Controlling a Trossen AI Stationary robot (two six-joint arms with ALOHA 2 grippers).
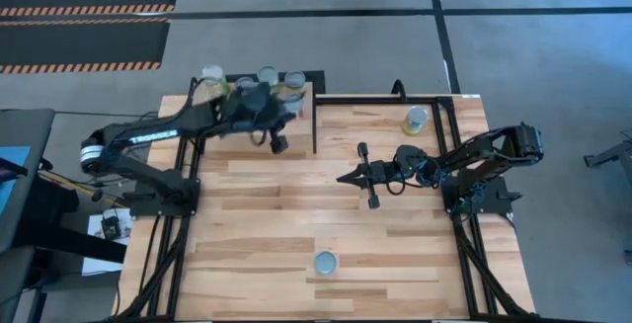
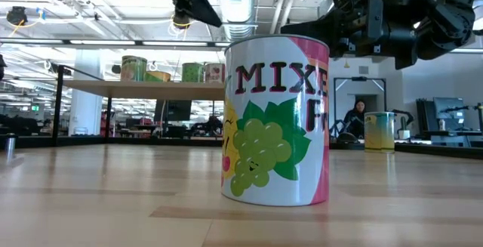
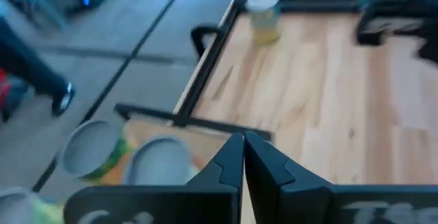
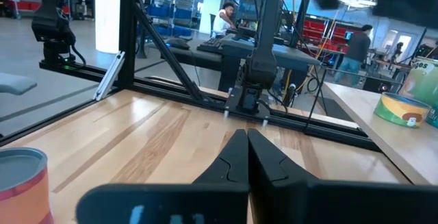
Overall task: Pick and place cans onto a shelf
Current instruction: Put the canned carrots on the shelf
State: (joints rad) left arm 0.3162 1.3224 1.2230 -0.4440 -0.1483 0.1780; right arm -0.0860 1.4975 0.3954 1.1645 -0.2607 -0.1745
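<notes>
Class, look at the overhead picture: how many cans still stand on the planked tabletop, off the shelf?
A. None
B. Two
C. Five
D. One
B: one can stands near the table's front edge and another can at the far right corner; the others sit on the shelf.

Plank table (image 1: 296, 224) with two cans (image 1: 325, 262); more cans on shelf (image 1: 314, 88)

Cans (image 1: 267, 76) crowd the shelf (image 1: 306, 91); the table's (image 1: 286, 214) middle lies open between two lone cans.
</notes>
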